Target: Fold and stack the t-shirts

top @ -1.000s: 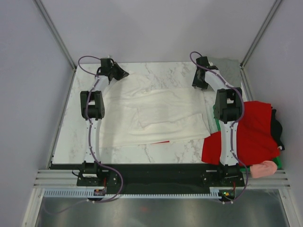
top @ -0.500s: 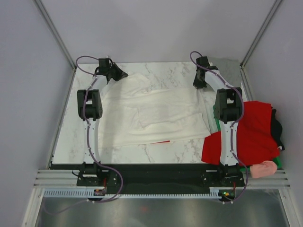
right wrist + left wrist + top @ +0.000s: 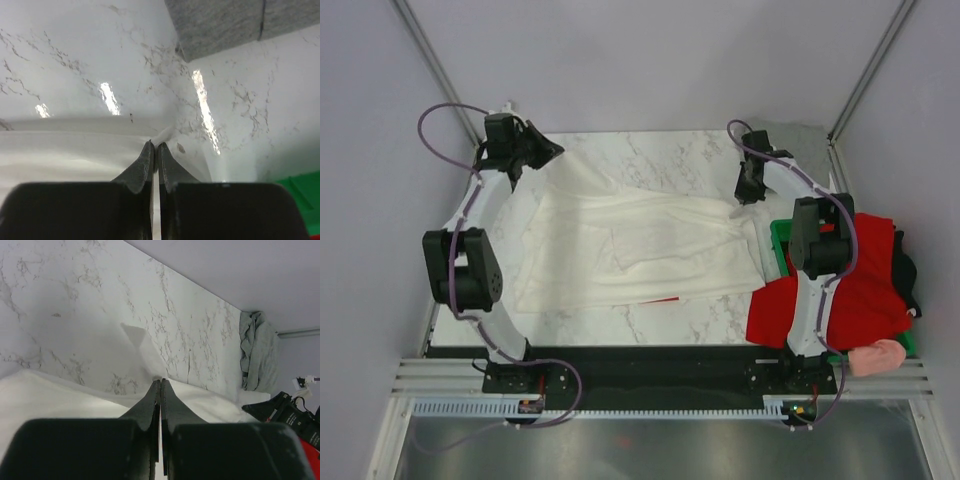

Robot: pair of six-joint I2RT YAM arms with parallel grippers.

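At the far left corner of the marble counter [image 3: 660, 150], the left pincer [image 3: 544, 150] is pressed together on a corner of the large white t-shirt [image 3: 640, 245], which lies spread across the middle of the counter. Further right, the right pincer [image 3: 748, 196] pinches the shirt's far edge, jaws closed on the cloth, near a grey folded square [image 3: 790, 134] in the far right corner. A red t-shirt [image 3: 865, 280] drapes over the green crate [image 3: 778, 240] at the right edge. The fold looks barely begun; done well, both arms would lift together, keep the held edge taut and level, and lay it squarely toward the near hem without dragging in wrinkles
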